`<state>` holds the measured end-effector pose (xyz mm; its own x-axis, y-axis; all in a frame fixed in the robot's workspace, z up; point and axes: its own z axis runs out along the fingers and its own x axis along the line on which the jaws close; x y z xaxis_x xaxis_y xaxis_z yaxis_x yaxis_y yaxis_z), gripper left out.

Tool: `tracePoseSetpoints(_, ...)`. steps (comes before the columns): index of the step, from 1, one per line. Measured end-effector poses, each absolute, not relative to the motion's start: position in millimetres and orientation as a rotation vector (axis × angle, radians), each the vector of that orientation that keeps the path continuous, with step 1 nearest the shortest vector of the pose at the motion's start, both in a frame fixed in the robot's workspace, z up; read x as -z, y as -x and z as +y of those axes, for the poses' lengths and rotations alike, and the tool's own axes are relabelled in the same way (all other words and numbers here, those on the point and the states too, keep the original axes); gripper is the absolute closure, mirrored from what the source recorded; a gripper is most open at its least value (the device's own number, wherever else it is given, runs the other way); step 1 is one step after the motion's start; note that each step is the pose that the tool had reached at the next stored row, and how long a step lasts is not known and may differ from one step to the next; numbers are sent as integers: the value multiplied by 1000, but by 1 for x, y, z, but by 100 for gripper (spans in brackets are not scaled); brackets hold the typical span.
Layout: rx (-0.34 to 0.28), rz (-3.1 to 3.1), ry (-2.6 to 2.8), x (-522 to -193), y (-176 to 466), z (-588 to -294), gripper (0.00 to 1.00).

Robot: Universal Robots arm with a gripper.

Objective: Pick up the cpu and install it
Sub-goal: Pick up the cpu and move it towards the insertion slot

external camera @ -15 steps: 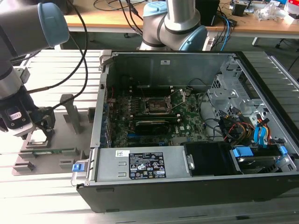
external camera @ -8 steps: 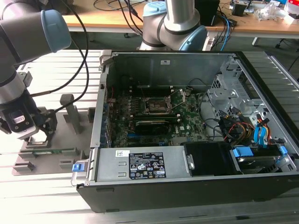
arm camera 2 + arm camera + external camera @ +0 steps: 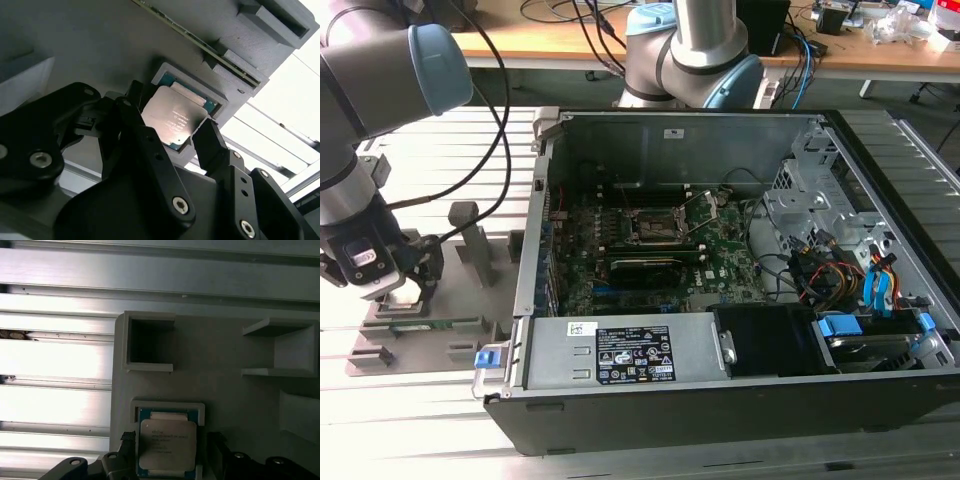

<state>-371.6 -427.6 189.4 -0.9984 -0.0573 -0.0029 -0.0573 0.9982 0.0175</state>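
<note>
Gripper [image 3: 169, 116] spread open astride the cpu [image 3: 167, 442], one finger on each side, not clamped on it. Cpu flat, shiny top up, in framed pocket near edge of grey tray [image 3: 225, 370], beside open computer case [image 3: 740, 410].

Exterior view: even overhead room light is falling flat. The desk [image 3: 420, 420] is washing out pale toward 7 o'clock. The computer case [image 3: 740, 130] interior is sitting dim, with the deepest shadow pooling at 12 o'clock under its back wall. First wrist view: the bare desk slats are blowing out white with glare, and the grey fixture [image 3: 225, 365] pockets are holding soft shadows. Second wrist view: strong backlight is flaring past the fixture, the hand [image 3: 170, 111] is going dark and soft close to the lens, and the cpu [image 3: 172, 122] lid is catching a dull sheen.
</note>
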Motion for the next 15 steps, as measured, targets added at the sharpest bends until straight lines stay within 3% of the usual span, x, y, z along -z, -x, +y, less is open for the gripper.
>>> tracePoseSetpoints(2, -28, 3138, 90, -189, 372, -428, 34)
tracePoseSetpoints(4, -27, 3138, 89, -190, 372, -428, 45)
tracePoseSetpoints(15, -28, 3138, 90, -189, 372, -428, 45)
